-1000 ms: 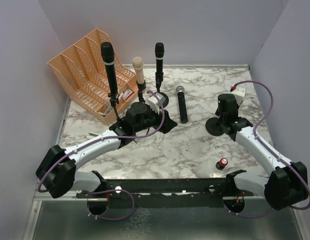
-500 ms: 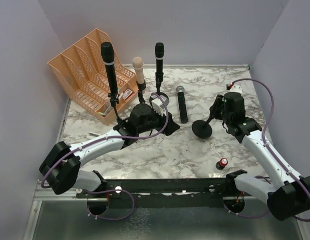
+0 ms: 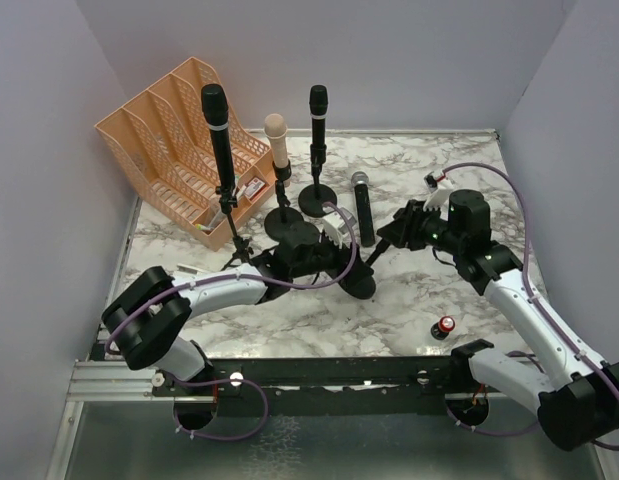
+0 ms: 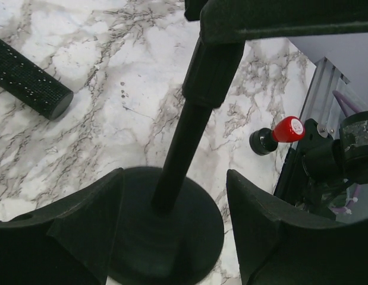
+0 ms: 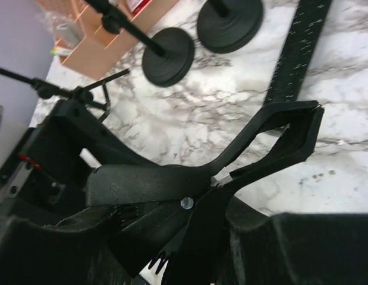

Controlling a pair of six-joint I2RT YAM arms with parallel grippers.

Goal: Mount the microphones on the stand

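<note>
Left wrist: left hand [image 4: 175,176] straddles the stand [image 4: 189,119]; right hand [image 3: 399,229] grips it.

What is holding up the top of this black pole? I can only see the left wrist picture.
Observer: The right hand grips the stand by its top clip, so the pole leans.
Visitor: Is a microphone in that clip yet?
Observer: No, the clip is empty. The silver-headed microphone lies flat on the table, just behind the stand.
</note>
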